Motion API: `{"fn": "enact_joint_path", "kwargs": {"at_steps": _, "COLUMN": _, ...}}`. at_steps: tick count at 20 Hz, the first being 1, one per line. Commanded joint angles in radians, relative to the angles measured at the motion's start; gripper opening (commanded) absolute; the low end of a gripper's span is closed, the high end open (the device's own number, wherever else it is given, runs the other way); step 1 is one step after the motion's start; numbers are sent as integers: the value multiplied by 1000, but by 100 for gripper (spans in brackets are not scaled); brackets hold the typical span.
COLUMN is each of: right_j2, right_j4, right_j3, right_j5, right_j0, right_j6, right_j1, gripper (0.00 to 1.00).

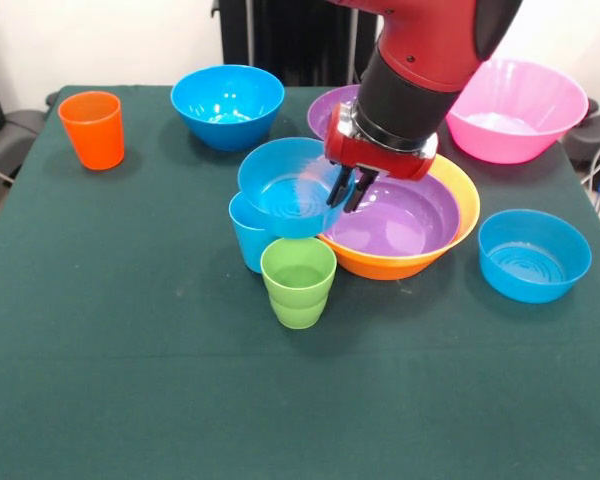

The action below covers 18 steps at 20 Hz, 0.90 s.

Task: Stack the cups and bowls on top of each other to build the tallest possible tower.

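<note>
Gripping the blue bowl's (285, 187) rim at its three o'clock, my tool (346, 190) is pinching shut. I am holding it over the light blue cup (248, 240), keeping it level.

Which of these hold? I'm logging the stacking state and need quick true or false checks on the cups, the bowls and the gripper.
1. The orange cup stands alone near a table corner. True.
2. A purple bowl sits inside the orange-yellow bowl. True.
3. The green cup lies on its side. False: it stands upright, mouth up.
4. The gripper hovers over the pink bowl. False: its fingers are at the rim of a blue bowl held over the light blue cup.
5. Every blue bowl is stacked. False: two stand alone on the table.
</note>
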Motion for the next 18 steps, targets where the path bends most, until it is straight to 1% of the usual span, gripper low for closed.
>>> {"fn": "enact_joint_path", "kwargs": {"at_steps": 1, "right_j2": 109, "right_j4": -55, "right_j3": -53, "right_j5": -62, "right_j0": 5, "right_j6": -51, "right_j1": 16, "gripper": 0}}
{"fn": "enact_joint_path", "kwargs": {"at_steps": 8, "right_j2": 123, "right_j4": -47, "right_j3": -54, "right_j5": -49, "right_j0": -1, "right_j6": -62, "right_j1": 22, "gripper": 0}}
{"fn": "enact_joint_path", "kwargs": {"at_steps": 15, "right_j2": 118, "right_j4": -61, "right_j3": -63, "right_j5": -82, "right_j0": 6, "right_j6": -52, "right_j1": 32, "gripper": 0}}
{"fn": "enact_joint_path", "kwargs": {"at_steps": 18, "right_j2": 119, "right_j4": -58, "right_j3": -62, "right_j5": -80, "right_j0": 5, "right_j6": -54, "right_j1": 31, "gripper": 0}}
